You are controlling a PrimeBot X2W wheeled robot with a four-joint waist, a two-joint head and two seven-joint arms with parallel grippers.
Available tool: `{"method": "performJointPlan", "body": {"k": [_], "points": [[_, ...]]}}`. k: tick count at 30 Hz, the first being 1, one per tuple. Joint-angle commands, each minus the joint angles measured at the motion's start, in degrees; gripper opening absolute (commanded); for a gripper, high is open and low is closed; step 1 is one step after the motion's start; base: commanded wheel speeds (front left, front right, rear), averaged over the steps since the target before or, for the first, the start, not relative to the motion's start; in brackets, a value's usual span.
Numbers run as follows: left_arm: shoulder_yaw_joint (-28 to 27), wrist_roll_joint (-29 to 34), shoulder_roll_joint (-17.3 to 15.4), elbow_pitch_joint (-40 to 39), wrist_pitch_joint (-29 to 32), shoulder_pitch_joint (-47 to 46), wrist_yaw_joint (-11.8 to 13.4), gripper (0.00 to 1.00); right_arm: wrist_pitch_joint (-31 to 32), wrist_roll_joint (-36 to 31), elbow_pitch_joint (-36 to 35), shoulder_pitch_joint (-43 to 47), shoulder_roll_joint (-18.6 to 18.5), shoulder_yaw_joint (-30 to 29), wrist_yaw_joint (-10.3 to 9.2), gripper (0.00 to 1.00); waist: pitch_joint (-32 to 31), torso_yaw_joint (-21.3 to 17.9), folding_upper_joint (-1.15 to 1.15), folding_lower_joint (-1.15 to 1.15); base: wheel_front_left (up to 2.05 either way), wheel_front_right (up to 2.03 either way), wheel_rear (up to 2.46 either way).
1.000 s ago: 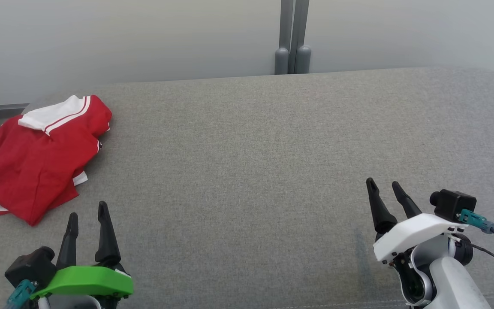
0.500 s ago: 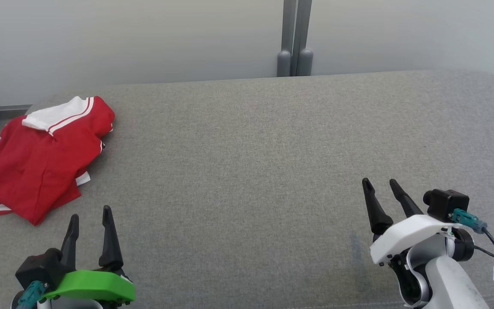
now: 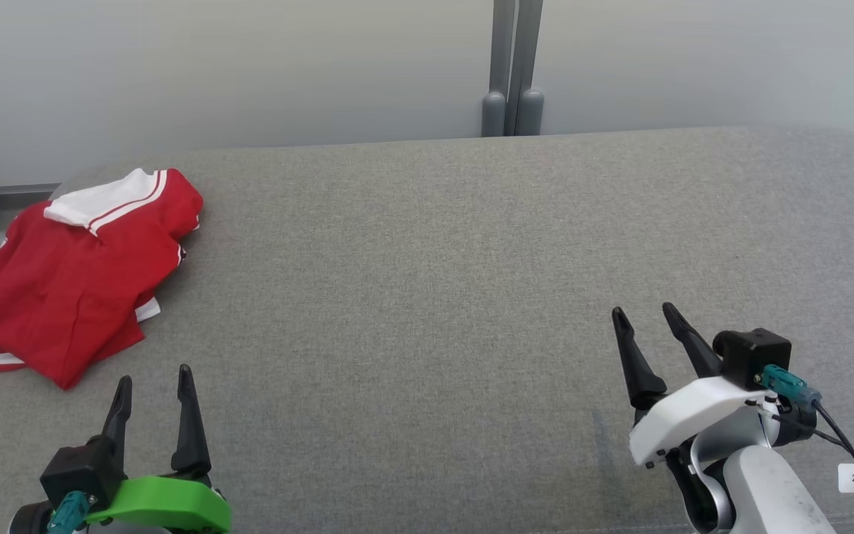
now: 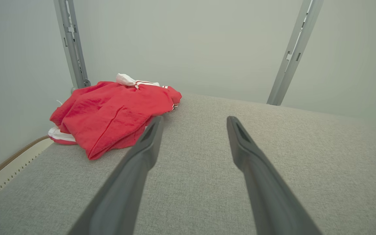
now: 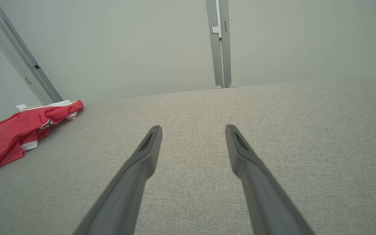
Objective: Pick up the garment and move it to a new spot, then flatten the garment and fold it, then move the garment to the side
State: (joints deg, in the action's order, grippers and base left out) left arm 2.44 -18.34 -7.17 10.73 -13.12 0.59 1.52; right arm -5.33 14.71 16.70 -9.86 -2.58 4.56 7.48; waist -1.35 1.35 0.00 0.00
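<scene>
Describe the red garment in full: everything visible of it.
The red garment is a soft shirt with a white collar and trim edged in thin red stripes. It lies crumpled in a loose heap at the left end of the grey fabric surface, reaching its left edge. Only that surface touches it; the open left gripper sits short of it.

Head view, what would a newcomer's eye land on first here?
The red garment with white striped trim stands out most, lying in a rumpled heap at the far left of the grey padded surface. Next come the two open grippers at the bottom: the left gripper on its green mount just short of the garment, and the right gripper far off to the right.
</scene>
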Motion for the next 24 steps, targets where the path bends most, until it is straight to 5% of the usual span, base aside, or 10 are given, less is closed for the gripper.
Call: {"method": "performJointPlan", "body": {"k": [1,24], "points": [[0.02,1.10,-0.58,-0.15,-0.25,0.21,0.12,1.00,-0.60,-1.41,-0.70,0.19,-0.35,0.19,0.01,1.00,-0.07,0.06,0.00,0.00,0.00,0.00,0.00],[-0.77,8.01,-1.21,-2.11,-1.71,2.02,1.49,1.00,-3.93,-9.12,-2.29,2.04,-0.42,0.29,0.02,1.00,-0.54,0.17,0.00,0.00,0.00,0.00,0.00]]}}
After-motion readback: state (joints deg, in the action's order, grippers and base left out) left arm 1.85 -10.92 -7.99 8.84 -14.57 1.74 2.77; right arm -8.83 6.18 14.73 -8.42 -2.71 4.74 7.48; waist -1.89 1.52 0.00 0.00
